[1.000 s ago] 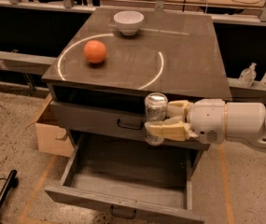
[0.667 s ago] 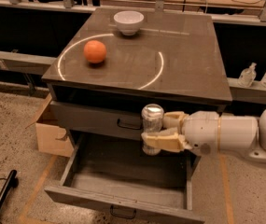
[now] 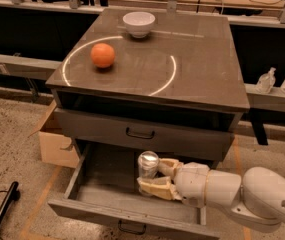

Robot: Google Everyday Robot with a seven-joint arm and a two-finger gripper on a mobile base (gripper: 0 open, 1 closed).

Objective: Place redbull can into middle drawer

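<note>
The slim silver metal redbull can with the shiny top (image 3: 148, 165) is upright inside the open wide grey middle drawer (image 3: 107, 170), roughly mid-width and toward the back. It sits below the closed grey upper drawer with the black handle (image 3: 141, 133). The cream two-finger gripper (image 3: 152, 179) reaches in from the right, and its jaws are clenched around the can's lower body. The can's base shows below one finger, but whether it rests on the drawer floor cannot be told.

The main risk is probably letting go too high. A can this tall and narrow would likely tip if dropped even slightly, then roll across the smooth floor. If the jaws part unevenly or pull back sideways, a finger could drag the can over. The bulky wrist is close under the upper drawer front, so a straight lift might knock against it.

A second ago the can hung higher and further right, level with the upper drawer front and outside the opening. The arm has since come down and leftward, bringing the can inside. The orange ball (image 3: 103, 55) and the white ceramic bowl (image 3: 138, 23) on the dark counter (image 3: 202, 59) have not moved
</note>
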